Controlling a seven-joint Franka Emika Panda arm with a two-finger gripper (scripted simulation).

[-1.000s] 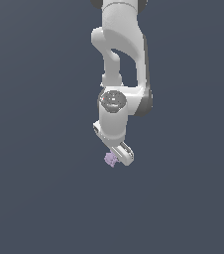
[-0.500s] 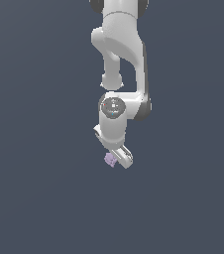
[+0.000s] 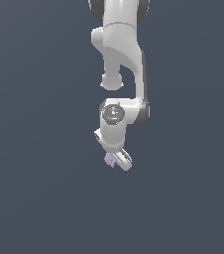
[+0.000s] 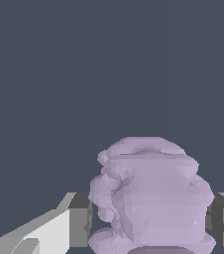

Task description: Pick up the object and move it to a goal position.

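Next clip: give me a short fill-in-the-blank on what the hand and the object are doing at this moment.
1. The colour of the lumpy object is pale ____.
2. In the wrist view, the object sits ____ the two dark finger pads.
3. The hand is ____ around the object.
4. The arm is coloured ____.

Missing words: lilac-purple; between; open; white

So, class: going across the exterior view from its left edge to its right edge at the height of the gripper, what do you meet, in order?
Bare grey background → the pale lilac lumpy object → the white gripper open around it → bare grey background again.
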